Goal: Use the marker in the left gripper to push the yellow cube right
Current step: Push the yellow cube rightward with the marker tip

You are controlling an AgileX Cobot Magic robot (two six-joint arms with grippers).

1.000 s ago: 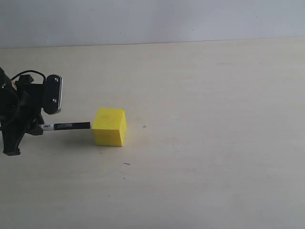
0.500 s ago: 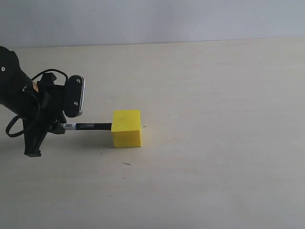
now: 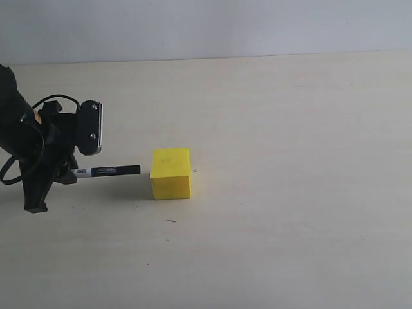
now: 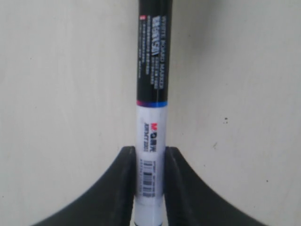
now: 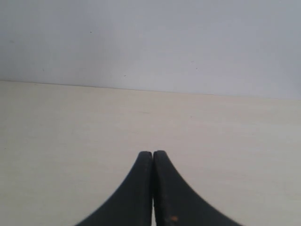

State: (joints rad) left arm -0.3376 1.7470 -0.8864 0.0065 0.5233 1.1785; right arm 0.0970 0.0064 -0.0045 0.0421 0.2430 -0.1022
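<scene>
The yellow cube [image 3: 171,173] rests on the pale table [image 3: 290,193], left of the middle. The marker [image 3: 108,170] lies level, its black cap pointing right at the cube, with a small gap between cap tip and cube. My left gripper [image 3: 69,172] is shut on the marker's white barrel [image 4: 149,150], and both black fingers [image 4: 126,174] press its sides in the left wrist view. The cube is out of sight in that view. My right gripper [image 5: 153,153] is shut with nothing in it and does not show in the exterior view.
The black left arm [image 3: 26,138] with its cables and wrist camera [image 3: 89,127] fills the far left. A grey wall [image 3: 206,26] runs along the table's far edge. Tiny dark specks [image 3: 170,221] dot the tabletop in front of the cube.
The marker pushed the cube to the right, then the left gripper drew back left with the marker, leaving a gap. The cube has stayed put for the last half second.
</scene>
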